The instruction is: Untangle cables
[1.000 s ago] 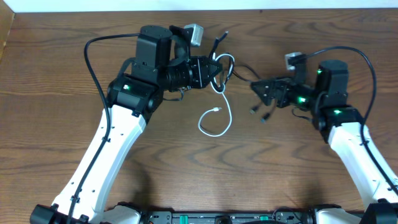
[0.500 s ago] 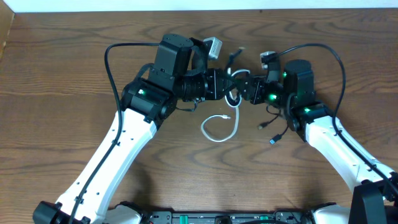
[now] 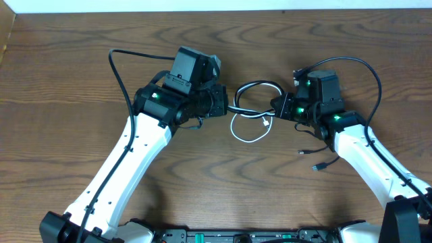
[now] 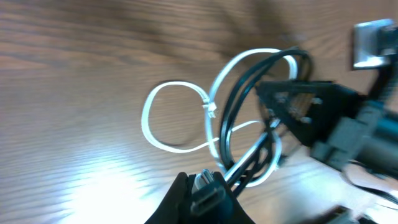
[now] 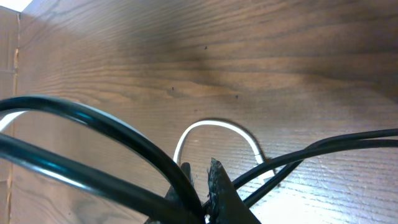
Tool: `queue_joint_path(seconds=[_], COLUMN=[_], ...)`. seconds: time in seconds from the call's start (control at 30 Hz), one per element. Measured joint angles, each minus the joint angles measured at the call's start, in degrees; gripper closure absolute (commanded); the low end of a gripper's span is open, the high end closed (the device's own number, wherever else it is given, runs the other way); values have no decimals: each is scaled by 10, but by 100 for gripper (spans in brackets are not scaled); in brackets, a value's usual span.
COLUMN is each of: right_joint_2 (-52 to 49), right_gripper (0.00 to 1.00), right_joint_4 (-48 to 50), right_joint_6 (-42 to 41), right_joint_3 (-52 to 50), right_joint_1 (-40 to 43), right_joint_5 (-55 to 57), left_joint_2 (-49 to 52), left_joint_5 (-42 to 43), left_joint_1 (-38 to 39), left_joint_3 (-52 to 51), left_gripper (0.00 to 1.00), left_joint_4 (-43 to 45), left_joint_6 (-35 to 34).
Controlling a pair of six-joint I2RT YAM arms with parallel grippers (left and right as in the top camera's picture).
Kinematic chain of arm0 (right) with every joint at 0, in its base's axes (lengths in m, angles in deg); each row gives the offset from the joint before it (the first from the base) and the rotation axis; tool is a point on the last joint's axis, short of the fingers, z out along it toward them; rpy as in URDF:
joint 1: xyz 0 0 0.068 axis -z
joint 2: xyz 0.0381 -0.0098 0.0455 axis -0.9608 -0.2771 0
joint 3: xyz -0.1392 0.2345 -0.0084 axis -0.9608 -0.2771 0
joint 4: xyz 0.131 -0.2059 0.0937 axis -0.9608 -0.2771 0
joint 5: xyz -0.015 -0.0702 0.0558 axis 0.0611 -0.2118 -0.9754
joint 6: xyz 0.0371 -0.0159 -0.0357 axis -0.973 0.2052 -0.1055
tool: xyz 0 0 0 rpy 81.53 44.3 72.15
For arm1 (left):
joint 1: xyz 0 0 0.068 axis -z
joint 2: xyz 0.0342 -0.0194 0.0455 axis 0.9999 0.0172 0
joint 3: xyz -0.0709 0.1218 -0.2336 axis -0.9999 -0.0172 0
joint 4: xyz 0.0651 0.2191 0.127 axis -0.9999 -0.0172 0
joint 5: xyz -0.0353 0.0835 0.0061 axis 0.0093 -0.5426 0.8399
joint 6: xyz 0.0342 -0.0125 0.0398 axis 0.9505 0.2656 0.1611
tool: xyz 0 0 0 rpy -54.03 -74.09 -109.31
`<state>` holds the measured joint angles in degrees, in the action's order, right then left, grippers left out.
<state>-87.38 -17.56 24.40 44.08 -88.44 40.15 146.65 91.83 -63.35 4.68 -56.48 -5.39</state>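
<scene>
Between my two grippers the cables hang in loops just above the wooden table. The black cable (image 3: 260, 85) forms a flat loop, and its far end with a small plug (image 3: 317, 166) trails past the right arm. Below it curls the white cable (image 3: 248, 137). My left gripper (image 3: 228, 106) is shut on both cords. In the left wrist view, the white loop (image 4: 168, 118) and black loop (image 4: 249, 81) run away from the left gripper (image 4: 202, 183). My right gripper (image 3: 275, 108) is shut on the black cable (image 5: 93, 124). In the right wrist view, the white cable (image 5: 217, 127) shows beyond the right gripper (image 5: 200, 177).
The brown wooden table (image 3: 67, 81) stretches to a pale back edge (image 3: 202, 5) at the top. Thick black arm wires (image 3: 115, 67) (image 3: 370, 67) arc over the left arm and the right arm. Both white forearms cross the near half of the table.
My right gripper came down and closed on the black cable. The left gripper shifted down and left, and the loops now stretch between both grippers.
</scene>
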Motion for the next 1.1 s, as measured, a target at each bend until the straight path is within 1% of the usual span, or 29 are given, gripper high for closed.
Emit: queue_joint_path(seconds=[0.1, 0.13, 0.17, 0.2, 0.23, 0.3, 0.33, 0.4, 0.43, 0.47, 0.5, 0.53, 0.57, 0.6, 0.67, 0.73, 0.87, 0.97, 1.1], right_joint_2=[0, 0, 1, 2, 3, 5, 6, 17, 24, 33, 43, 48, 53, 59, 68, 76, 87, 88, 88], right_gripper=[99, 99, 99, 99, 99, 99, 99, 99, 99, 99, 99, 99, 99, 99, 99, 99, 99, 99, 99], right_joint_4=[-14, -17, -19, -21, -23, -32, -32, -33, -33, -32, -33, -32, -32, -32, -33, -35, -49, -71, -79], right_joint_6=[-3, -2, 0, 4, 13, 35, 45, 65, 73, 83, 92, 98, 110, 117, 136, 152, 174, 185, 195], right_joint_3=[2, 2, 2, 2, 2, 2, 2, 1, 1, 1, 1, 1, 1, 1, 1, 1, 1, 2, 2], right_joint_1=[0, 0, 0, 0, 0, 12, 18, 22, 22, 22, 22, 22, 22, 22, 22, 22, 22, 22, 22], right_joint_5=[-2, -5, -7, -8, -2, 15, 19, 17, 15, 9, 1, -5, -15, -28, -57, -86, -129, -144, -159], left_joint_2=[0, 0, 1, 1, 1, 1, 1, 1, 1, 1, 1, 1, 0, 0, 5, 21, 66, 91, 117], left_joint_5=[-35, -47, -61, -74, -94, -139, -153, -152, -136, -116, -80, -62, -25, 7, 44, 68, 98, 144, 195], left_joint_1=[3, 3, 4, 4, 4, -6, -11, -16, -16, -16, -16, -15, -15, -15, -15, -15, -15, -15, -15], left_joint_3=[0, 0, 0, 0, 0, 0, 0, 3, 9, 16, 28, 33, 37, 39, 40, 41, 42, 42, 42], left_gripper=[92, 87, 78, 75, 63, 51, 47, 40, 38, 34, 31, 29, 28, 27, 26, 24, 24, 22, 22], left_joint_4=[-3, -3, -3, -3, -3, 10, 21, 45, 59, 73, 96, 103, 120, 126, 124, 122, 121, 121, 118], left_joint_6=[21, 29, 34, 38, 45, 67, 78, 111, 125, 139, 155, 164, 169, 174, 181, 184, 192, 218, 255])
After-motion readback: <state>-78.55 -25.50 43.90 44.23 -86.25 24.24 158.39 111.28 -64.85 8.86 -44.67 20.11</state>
